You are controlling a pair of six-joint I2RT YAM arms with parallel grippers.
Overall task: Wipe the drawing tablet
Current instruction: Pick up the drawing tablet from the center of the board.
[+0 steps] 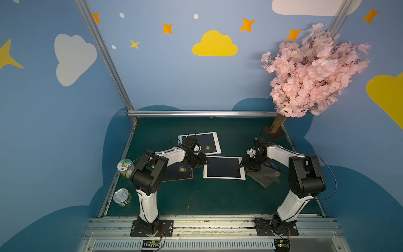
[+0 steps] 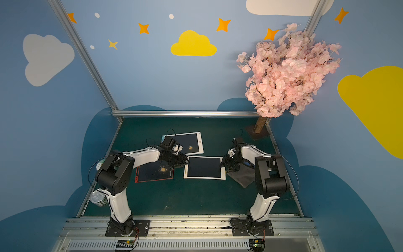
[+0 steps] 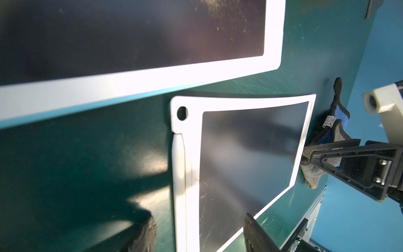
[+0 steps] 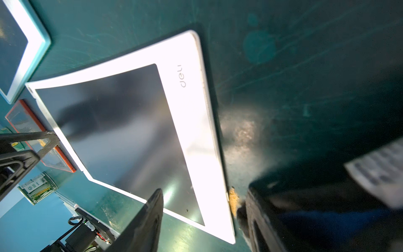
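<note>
A: Lying flat on the mat [image 1: 196,196], the drawing tablet [image 1: 223,167] is flanked by the left gripper [image 3: 199,220] and right gripper [image 4: 205,192].
B: And the jaws?
A: Spread on both, nothing clasped; a grey cloth [image 1: 265,176] is seen beside the right.

In a top view the left arm [image 1: 172,156] covers part of the red-framed tablet [image 1: 178,174]; in a top view only a sliver of the jar [image 2: 99,166] shows behind its elbow. The cloth [image 1: 265,177] runs under the right claw [image 1: 246,168], its far part unseen. The left wrist view cuts off the far tablet [image 3: 152,74] at its edges and shows the left claw [image 3: 199,236] only as blurred finger stubs. The label [image 4: 379,172] in the right wrist view is unreadably blurred.
</note>
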